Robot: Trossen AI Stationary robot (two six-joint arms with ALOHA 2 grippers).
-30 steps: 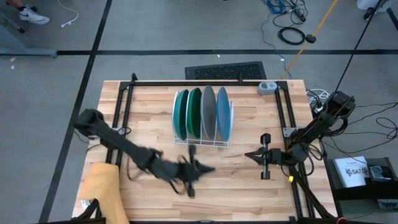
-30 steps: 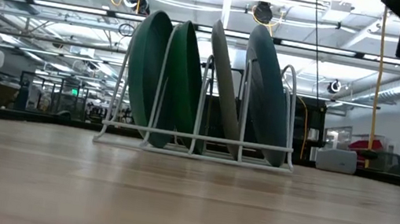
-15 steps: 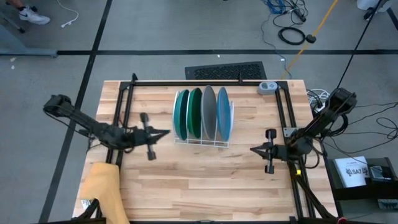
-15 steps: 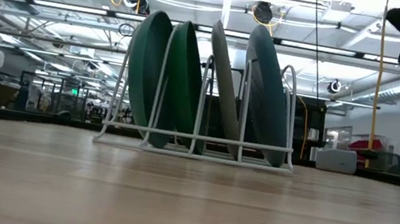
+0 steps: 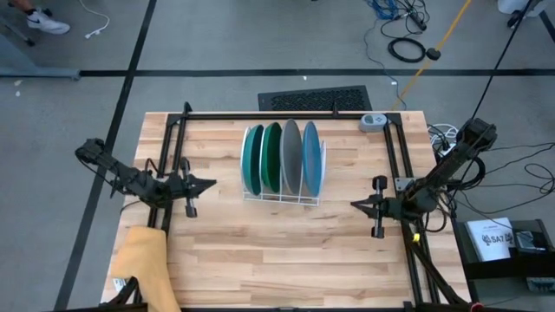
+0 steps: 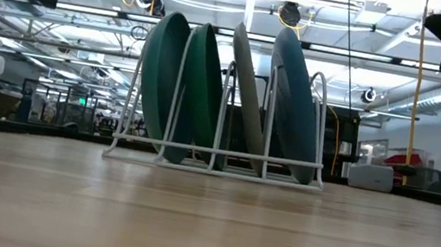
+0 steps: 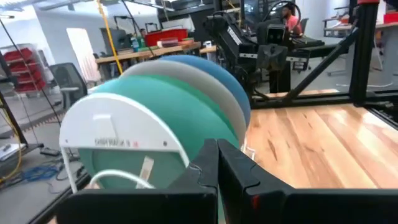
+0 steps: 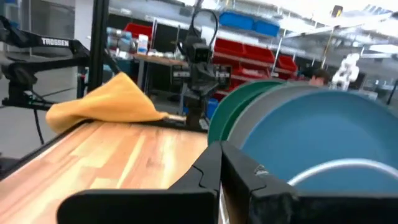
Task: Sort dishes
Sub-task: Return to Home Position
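Observation:
Four plates stand on edge in the slots of a white wire rack (image 5: 282, 198) at the table's middle: from left to right teal (image 5: 253, 159), dark green (image 5: 271, 157), grey (image 5: 290, 156) and blue (image 5: 310, 158). The low view shows the same row, with the blue plate (image 6: 294, 99) at the right. My left gripper (image 5: 211, 184) hovers left of the rack, shut, pointing at the teal plate (image 7: 186, 118). My right gripper (image 5: 354, 205) hovers right of the rack, shut, facing the blue plate (image 8: 323, 137). Neither touches anything.
A yellow cloth (image 5: 143, 260) lies at the table's near left corner. A black tube frame (image 5: 286, 113) runs along the far, left and right edges. A small grey device (image 5: 373, 121) sits at the far right. Bare wood lies near of the rack.
My left gripper has swung from the table's near middle back toward the left and far side, and now hovers left of the rack, still shut. My right gripper has drawn back slightly toward the right edge. The plates have not moved.

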